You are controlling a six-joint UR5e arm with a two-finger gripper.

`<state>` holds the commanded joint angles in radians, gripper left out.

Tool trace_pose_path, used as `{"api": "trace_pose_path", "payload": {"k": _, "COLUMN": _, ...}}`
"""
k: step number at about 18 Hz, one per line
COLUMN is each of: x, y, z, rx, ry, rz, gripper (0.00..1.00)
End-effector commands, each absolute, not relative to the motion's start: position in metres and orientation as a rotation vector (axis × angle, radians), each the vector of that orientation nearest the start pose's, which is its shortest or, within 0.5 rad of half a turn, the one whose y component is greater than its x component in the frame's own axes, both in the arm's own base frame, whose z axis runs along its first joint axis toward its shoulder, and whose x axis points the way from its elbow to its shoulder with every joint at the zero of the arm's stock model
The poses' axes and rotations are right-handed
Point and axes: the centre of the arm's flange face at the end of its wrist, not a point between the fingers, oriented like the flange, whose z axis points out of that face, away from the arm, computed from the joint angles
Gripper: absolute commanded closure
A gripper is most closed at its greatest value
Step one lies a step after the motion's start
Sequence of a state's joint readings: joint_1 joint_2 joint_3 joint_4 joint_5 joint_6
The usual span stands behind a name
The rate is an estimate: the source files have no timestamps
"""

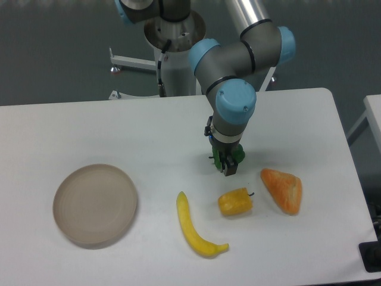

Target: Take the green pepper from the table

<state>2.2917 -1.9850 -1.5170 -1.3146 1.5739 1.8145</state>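
Observation:
The green pepper (239, 154) is mostly hidden behind my gripper; only dark-green patches show on both sides of the fingers. My gripper (227, 166) points straight down at the white table (149, 131), with its dark fingers over the pepper, right of centre. I cannot tell whether they are pressed on it or whether it still rests on the table.
A yellow pepper (235, 202) lies just in front of the gripper. An orange wedge-shaped item (283, 189) is to its right and a yellow banana (195, 226) to its left. A round beige plate (95, 204) sits front left.

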Motion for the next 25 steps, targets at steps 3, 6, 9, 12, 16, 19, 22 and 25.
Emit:
{"api": "trace_pose_path", "payload": {"k": 3, "x": -0.329, "y": 0.549, "z": 0.309, "rx": -2.708, "ry": 1.626, "rz": -0.122, "gripper": 0.0}}
{"api": "trace_pose_path", "payload": {"k": 6, "x": -0.332, "y": 0.546, "z": 0.306, "rx": -2.705, "ry": 1.632, "rz": -0.132, "gripper": 0.0}}
{"api": "trace_pose_path", "payload": {"k": 9, "x": -0.338, "y": 0.541, "z": 0.302, "rx": -2.679, "ry": 1.662, "rz": -0.115, "gripper": 0.0}}
{"api": "trace_pose_path", "payload": {"k": 12, "x": -0.334, "y": 0.535, "z": 0.285, "rx": -2.666, "ry": 1.668, "rz": -0.068, "gripper": 0.0}}
{"api": "trace_pose_path", "payload": {"k": 16, "x": -0.33, "y": 0.535, "z": 0.28, "rx": -2.66, "ry": 1.656, "rz": -0.062, "gripper": 0.0}}
{"api": "trace_pose_path", "payload": {"k": 19, "x": -0.329, "y": 0.533, "z": 0.277, "rx": -2.659, "ry": 1.658, "rz": -0.075, "gripper": 0.0}}
{"api": "trace_pose_path", "payload": {"k": 22, "x": -0.325, "y": 0.532, "z": 0.27, "rx": -2.659, "ry": 1.66, "rz": -0.096, "gripper": 0.0}}
{"api": "trace_pose_path", "payload": {"k": 25, "x": -0.327, "y": 0.53, "z": 0.271, "rx": -2.661, "ry": 1.653, "rz": -0.094, "gripper": 0.0}}
